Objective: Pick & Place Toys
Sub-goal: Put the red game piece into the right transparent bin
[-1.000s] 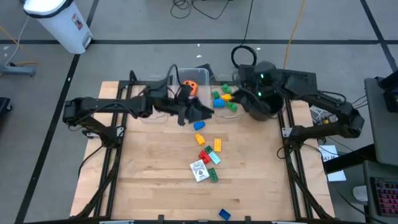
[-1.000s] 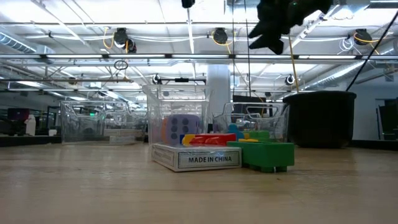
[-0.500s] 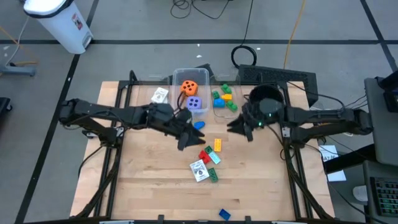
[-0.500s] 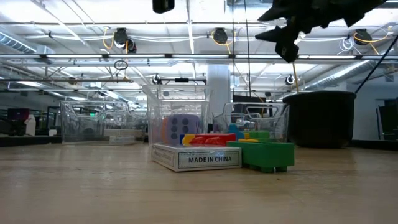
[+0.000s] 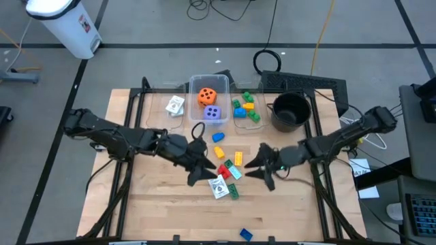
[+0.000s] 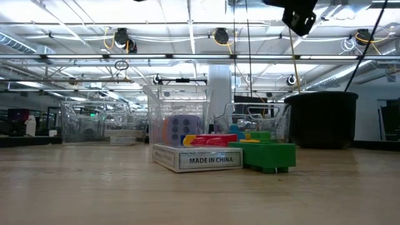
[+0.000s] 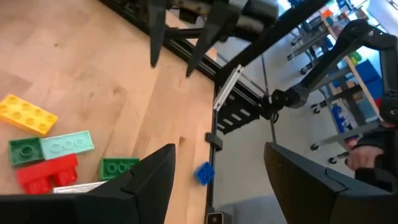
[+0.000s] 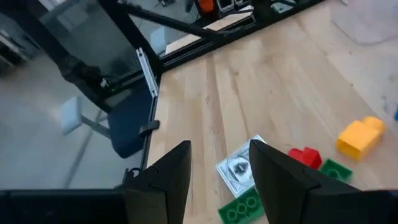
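Wooden table, inventoried from the near edge to the far.

1. Blue brick, alone at the near edge, well apart from the rest; it looks to be the longest reach left.
2. Central cluster of loose toys: card deck lying flat, green brick touching it on its right side, red brick, pale teal brick, yellow brick, and a second blue brick farther back. All lie on bare wood, so none of these is sorted yet.
3. Left gripper, above the cluster's left side, jaws parted and empty. The left wrist view looks out between its fingers at the table edge, with the cluster off to the left, so it is not lined up on those bricks.
4. Right gripper, just right of the cluster, jaws likewise parted and empty, the deck showing between its fingers in the right wrist view. Both arms crowd one small pile, so a clash is a risk.
5. Far row of clear bins: a card in the left bin; orange die and purple die in the middle bin; green, yellow and blue bricks in the right bin. Sorting appears to go by kind.
6. Black pot, far right, apparently empty.
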Controlling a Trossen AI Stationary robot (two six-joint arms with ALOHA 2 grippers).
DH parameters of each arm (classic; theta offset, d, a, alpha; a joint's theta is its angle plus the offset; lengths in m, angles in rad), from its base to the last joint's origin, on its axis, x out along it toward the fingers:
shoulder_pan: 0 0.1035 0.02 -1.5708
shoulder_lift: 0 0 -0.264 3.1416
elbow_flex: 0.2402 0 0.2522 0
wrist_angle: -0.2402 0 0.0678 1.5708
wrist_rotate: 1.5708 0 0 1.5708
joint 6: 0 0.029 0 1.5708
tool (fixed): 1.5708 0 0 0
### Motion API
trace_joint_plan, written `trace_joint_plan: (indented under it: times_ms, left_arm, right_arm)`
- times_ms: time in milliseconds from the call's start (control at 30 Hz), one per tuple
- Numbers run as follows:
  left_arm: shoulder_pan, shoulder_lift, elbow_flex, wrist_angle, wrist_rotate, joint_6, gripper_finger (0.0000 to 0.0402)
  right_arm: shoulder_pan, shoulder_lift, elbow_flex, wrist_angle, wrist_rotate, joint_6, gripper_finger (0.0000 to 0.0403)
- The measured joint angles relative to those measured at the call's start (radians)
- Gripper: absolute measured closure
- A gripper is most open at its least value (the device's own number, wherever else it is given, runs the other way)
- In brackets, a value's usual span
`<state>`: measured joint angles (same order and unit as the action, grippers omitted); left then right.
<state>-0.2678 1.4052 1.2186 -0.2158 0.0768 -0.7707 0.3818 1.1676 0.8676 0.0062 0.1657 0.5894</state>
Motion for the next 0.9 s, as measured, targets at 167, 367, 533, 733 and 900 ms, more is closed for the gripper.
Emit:
trace_joint_plan:
  times_ms: [167,367,533,733,900]
  left_arm:
    - [-0.062,0.000,0.000,0.001,-0.050,-0.003,0.0151]
    - [-0.137,0.000,0.000,0.001,-0.117,-0.036,0.0151]
    - [-0.201,0.000,0.000,0.002,-0.210,-0.072,0.0151]
    - [-0.273,0.000,0.000,0.002,-0.357,-0.119,0.0151]
    - [-0.313,0.000,0.000,0.002,-0.468,-0.169,0.0151]
  right_arm:
    - [0.052,0.175,0.142,-0.166,0.079,-0.029,0.0248]
    - [0.037,0.383,0.269,-0.271,0.099,-0.033,0.0248]
    - [0.002,0.495,0.282,-0.264,0.139,0.032,0.0248]
    - [-0.041,0.577,0.283,-0.254,0.151,0.096,0.0248]
    - [-0.061,0.626,0.283,-0.246,0.148,0.106,0.0248]
